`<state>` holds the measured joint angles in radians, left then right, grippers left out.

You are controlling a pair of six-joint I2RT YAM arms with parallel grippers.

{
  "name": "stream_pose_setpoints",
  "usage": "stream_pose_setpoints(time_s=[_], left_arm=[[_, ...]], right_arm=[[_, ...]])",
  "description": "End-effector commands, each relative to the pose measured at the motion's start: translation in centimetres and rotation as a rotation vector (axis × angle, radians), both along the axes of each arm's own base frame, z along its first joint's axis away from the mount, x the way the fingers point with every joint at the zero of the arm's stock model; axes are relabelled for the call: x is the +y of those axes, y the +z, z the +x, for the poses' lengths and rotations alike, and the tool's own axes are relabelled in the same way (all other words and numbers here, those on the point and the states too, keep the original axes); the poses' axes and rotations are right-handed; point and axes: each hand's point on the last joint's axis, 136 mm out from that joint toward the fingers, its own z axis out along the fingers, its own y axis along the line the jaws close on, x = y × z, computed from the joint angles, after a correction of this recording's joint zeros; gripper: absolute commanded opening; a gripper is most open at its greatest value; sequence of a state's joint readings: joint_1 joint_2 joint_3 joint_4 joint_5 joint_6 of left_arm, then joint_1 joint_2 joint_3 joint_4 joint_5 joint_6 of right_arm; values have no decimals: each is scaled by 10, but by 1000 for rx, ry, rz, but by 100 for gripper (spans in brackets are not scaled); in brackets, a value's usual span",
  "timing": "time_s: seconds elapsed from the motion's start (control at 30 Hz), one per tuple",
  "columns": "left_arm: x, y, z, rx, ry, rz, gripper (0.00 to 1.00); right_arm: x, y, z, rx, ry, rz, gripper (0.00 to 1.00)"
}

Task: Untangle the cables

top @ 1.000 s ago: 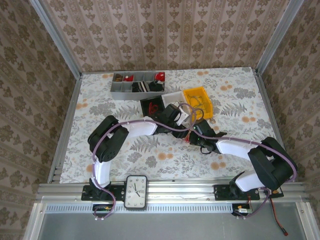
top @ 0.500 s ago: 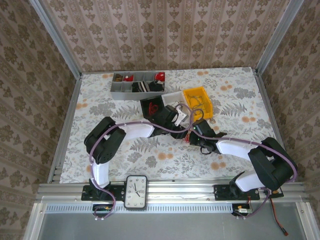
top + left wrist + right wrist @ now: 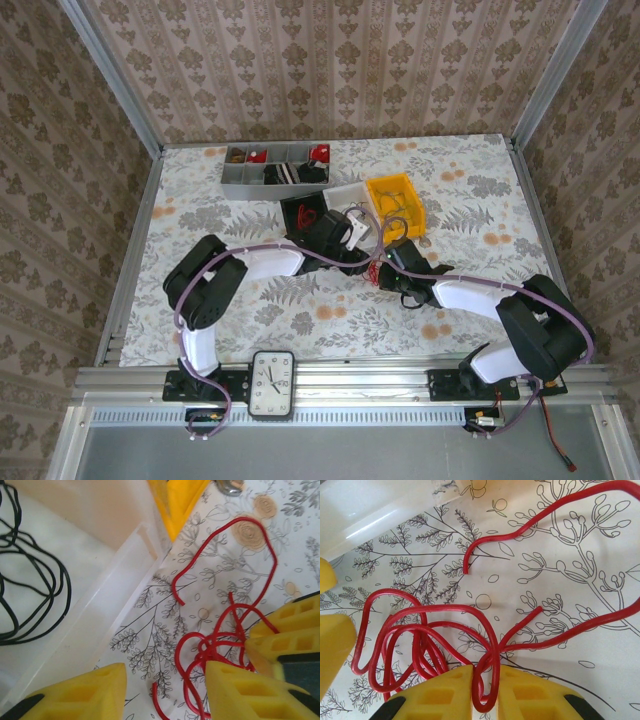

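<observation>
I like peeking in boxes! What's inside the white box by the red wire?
Loops of black cable lie on the floor of the white box. The left gripper hides a bit of the box with one yellow finger.

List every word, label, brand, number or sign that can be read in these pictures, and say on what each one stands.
No text can be read in these pictures.
The clock at the near edge: marks around its dial, too small to read.
The red cable and the yellow bin: no lettering visible.
The table cover: a floral print, no words.
</observation>
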<state>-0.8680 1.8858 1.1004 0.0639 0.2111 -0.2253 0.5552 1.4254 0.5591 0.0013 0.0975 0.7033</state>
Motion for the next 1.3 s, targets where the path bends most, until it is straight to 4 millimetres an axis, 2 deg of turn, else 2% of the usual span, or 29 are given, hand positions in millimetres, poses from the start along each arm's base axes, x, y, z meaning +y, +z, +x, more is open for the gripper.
stream_pose_setpoints(time_s=[0.0,0.3,0.53,0.77,1.27], left_arm=[[-2,-6,8,16,27,21,42],[-14,-17,2,49,-31,55,41],[-13,-32,0,60,-42,155,31],[-12,-42,-11,38,-89,255,27],[0,-37,-38,76,-172,336,30]], right_arm=[[-7,-10,-12,41,10,-36,18],[-7,-11,-12,43,11,-38,18],[-8,-10,-12,40,10,-38,18],[-7,-9,-12,37,11,-39,18],[-14,-10,-14,32,-19,-50,18]])
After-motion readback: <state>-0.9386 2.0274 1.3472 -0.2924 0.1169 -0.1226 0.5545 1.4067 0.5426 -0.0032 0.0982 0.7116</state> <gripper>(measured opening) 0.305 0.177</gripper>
